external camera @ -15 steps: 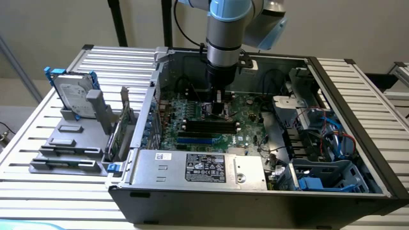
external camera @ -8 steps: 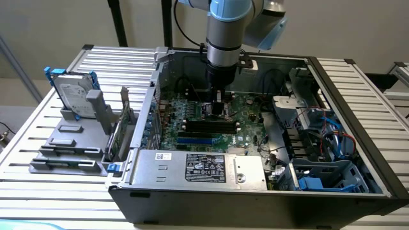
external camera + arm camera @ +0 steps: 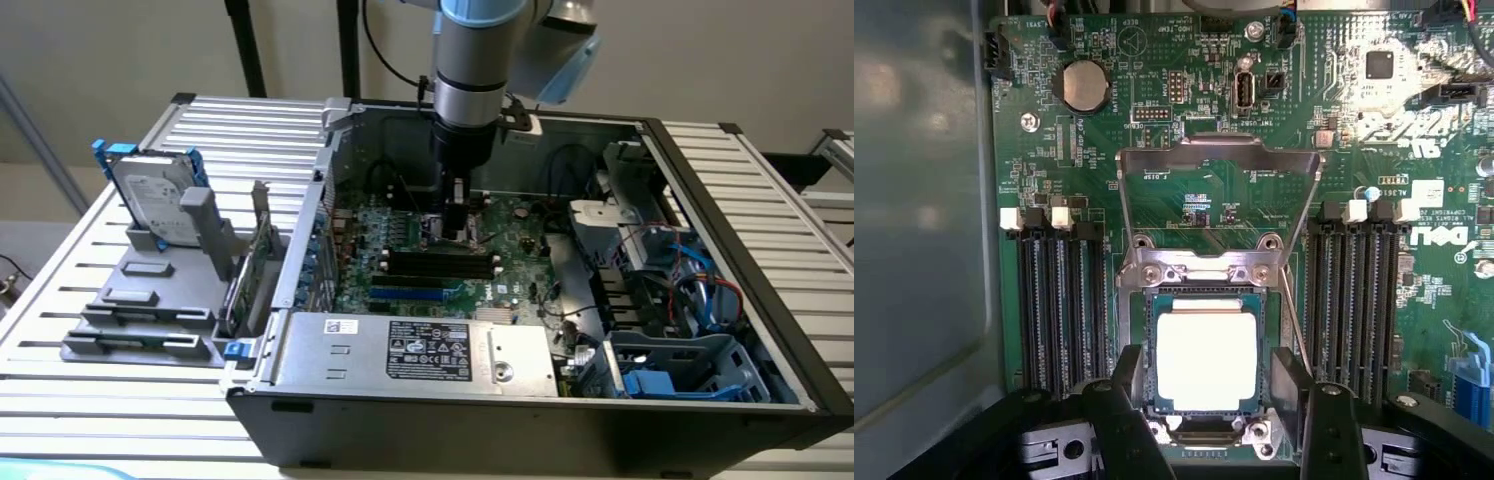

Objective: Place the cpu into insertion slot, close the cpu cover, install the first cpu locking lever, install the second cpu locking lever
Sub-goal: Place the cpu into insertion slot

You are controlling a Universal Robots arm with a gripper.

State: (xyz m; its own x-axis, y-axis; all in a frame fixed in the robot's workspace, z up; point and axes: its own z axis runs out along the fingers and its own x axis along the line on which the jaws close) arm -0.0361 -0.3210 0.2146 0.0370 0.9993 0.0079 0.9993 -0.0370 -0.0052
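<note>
The cpu (image 3: 1206,345), a pale square chip, lies flat inside the insertion slot (image 3: 1146,345) on the green board. The cpu cover (image 3: 1219,158), a silvery frame with a cut-out middle, stands swung back from the socket on its hinge, so the chip is bare. A thin metal lever rod (image 3: 1295,320) runs along one side of the socket. My gripper (image 3: 1206,378) is open just above the chip, one black finger (image 3: 1126,400) on each side, with a gap between each finger and the chip. In the exterior view the gripper (image 3: 457,218) reaches straight down into the case over the slot.
Long black memory slots (image 3: 1059,300) flank the socket on both sides. The silver power supply box (image 3: 416,352) sits at the case's front, cables and a blue drive bay (image 3: 681,365) at the exterior view's right. A hard drive (image 3: 158,195) stands on a grey rack outside the case.
</note>
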